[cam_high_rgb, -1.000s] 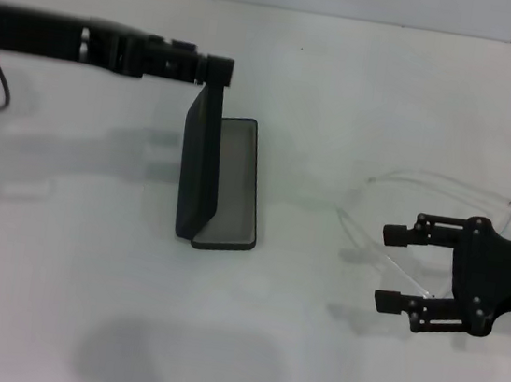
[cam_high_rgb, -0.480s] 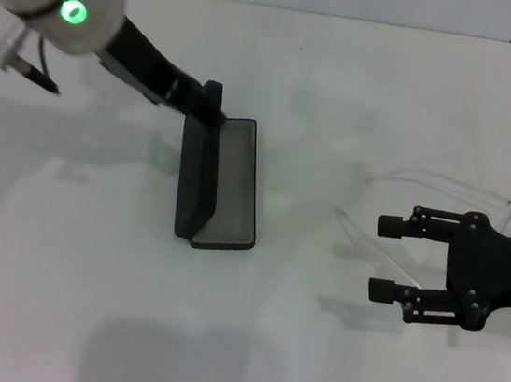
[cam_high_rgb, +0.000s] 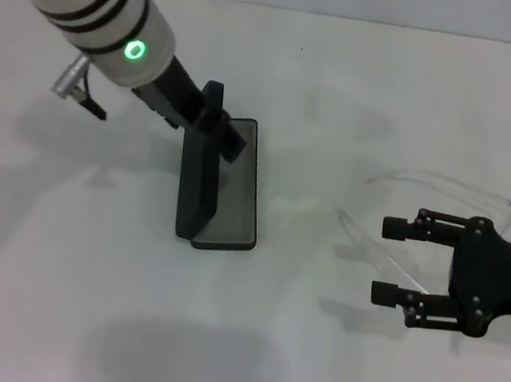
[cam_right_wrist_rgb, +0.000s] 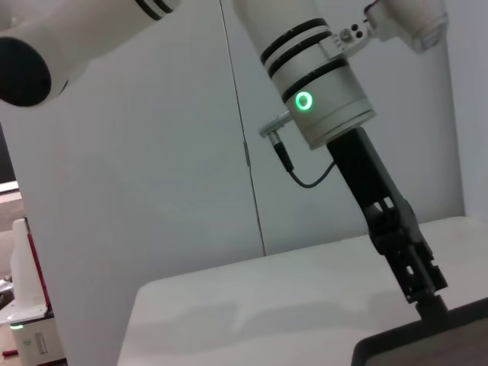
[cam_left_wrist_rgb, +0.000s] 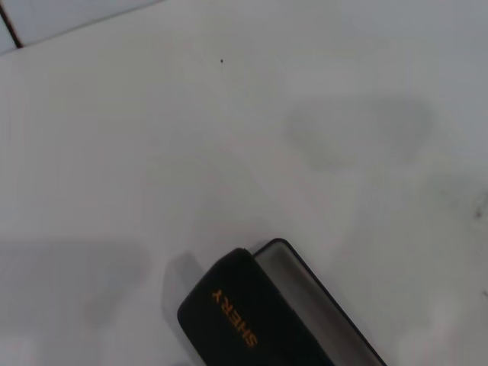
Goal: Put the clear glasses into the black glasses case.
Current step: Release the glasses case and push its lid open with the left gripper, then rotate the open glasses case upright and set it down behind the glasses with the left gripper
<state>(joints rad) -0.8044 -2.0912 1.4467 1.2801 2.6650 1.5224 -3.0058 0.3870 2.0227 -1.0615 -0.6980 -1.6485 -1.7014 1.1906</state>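
Note:
The black glasses case (cam_high_rgb: pixel 198 188) lies open left of the table's middle, lid upright and grey lining (cam_high_rgb: pixel 237 189) facing right. My left gripper (cam_high_rgb: pixel 216 118) is at the far end of the lid. The left wrist view shows the lid (cam_left_wrist_rgb: pixel 242 320) with its orange logo. In the right wrist view the left gripper (cam_right_wrist_rgb: pixel 418 280) touches the lid edge (cam_right_wrist_rgb: pixel 415 345). The clear glasses (cam_high_rgb: pixel 445 185) lie on the table at the right, one thin arm (cam_high_rgb: pixel 375 249) pointing left. My right gripper (cam_high_rgb: pixel 388 260) is open, its fingertips either side of that arm's near part, with nothing held.
The white table (cam_high_rgb: pixel 344 90) ends at a tiled wall along the far edge. A black cable (cam_high_rgb: pixel 84 98) hangs from the left arm's wrist.
The left arm has swung from lying flat at the left to reaching down from the upper left, its gripper staying at the lid's far end. The right gripper has barely shifted and stays open.

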